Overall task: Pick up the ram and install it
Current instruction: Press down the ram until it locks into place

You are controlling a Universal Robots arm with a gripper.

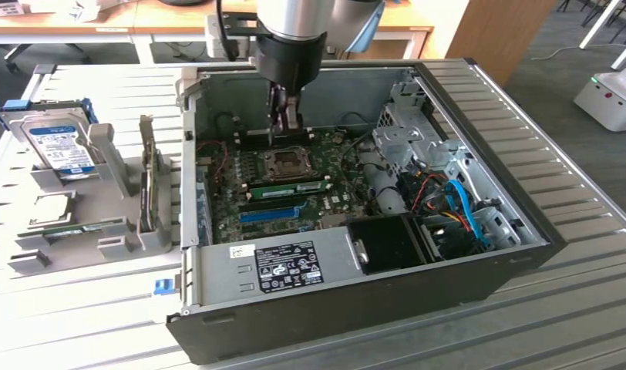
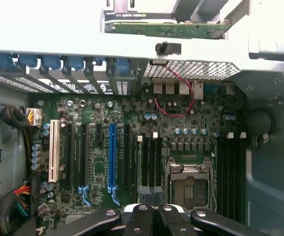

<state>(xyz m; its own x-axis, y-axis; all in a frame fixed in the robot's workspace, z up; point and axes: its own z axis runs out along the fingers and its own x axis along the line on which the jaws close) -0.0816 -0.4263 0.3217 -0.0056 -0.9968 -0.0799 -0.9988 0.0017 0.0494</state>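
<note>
Jaws [image 1: 285, 127] clenched together, gripping nothing, above the motherboard [image 1: 282, 189].
We see a ram [image 1: 291, 186], a long thin green stick with black chips, seated flat beside the CPU socket [image 1: 289, 163]; another lies in the grey holder [image 1: 56, 231] on the desk [image 1: 76, 308].

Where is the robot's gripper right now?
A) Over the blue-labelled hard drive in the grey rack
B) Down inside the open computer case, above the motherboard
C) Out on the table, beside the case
B: in the exterior view the gripper hangs inside the open computer case, just above the motherboard near the CPU socket, away from the hard drive.
</note>
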